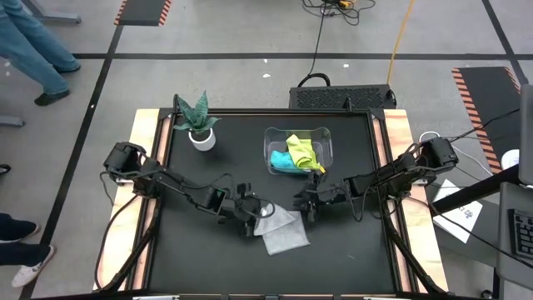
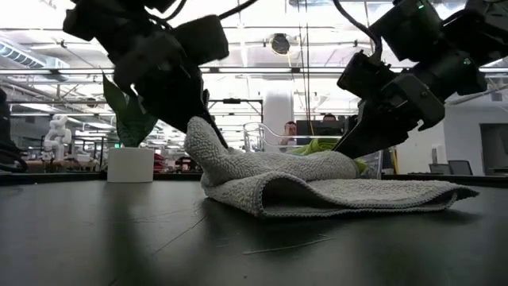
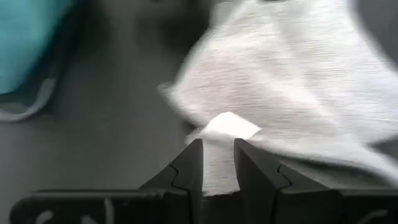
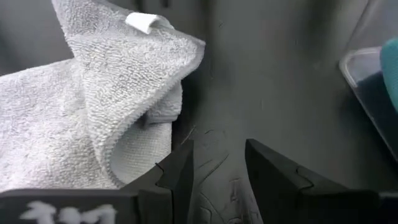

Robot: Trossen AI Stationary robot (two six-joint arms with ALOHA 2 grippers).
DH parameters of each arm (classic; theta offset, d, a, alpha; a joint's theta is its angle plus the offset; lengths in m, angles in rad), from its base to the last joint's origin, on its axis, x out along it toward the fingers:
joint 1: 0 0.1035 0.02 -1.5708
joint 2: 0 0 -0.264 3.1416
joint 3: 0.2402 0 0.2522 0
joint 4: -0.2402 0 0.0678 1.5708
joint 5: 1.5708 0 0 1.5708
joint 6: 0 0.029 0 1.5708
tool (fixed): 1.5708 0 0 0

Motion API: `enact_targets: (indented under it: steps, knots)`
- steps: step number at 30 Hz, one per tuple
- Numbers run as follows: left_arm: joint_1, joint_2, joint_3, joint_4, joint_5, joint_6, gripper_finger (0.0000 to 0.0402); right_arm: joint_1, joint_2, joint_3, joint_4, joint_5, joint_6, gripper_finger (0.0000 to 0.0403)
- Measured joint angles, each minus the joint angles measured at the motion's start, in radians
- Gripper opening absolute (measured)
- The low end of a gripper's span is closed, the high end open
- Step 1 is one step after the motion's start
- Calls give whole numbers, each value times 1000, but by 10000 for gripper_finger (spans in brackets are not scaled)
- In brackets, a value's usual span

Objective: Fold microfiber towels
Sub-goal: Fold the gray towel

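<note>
Between both arms, mid-table: grey towel [image 1: 281, 230], part-folded. Left pincer [image 3: 216, 163] grips its near edge. Right pincer [image 4: 219, 163] open, empty, just beside towel's opposite side; nothing held.

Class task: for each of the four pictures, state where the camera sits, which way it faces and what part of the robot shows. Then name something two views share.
High: overhead, facing down; both arms, grey towel, clear bin.
Low: table height, facing level; both arms over the towel.
Left wrist: on the left arm; left gripper pinching the towel.
Right wrist: on the right arm; right gripper open beside the towel.
Shared: the towel's white tag, in both wrist views.
</note>
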Motion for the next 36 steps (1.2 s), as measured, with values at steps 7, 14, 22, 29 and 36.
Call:
enact_targets:
  steps: [7,14,22,29,36]
  knots:
    - [-28,30,24,192,156,99,93,0,0,1,6,-26,-36,134]
    - [-95,51,38,168,262,158,92,14,0,1,17,-154,-58,134]
    - [-161,28,40,134,74,171,92,68,-1,2,40,-288,-100,134]
    - [-167,21,39,-56,-161,21,92,186,-1,-18,34,-292,-106,121]
    - [-168,7,39,-42,-207,65,93,254,0,-74,164,-277,-102,106]
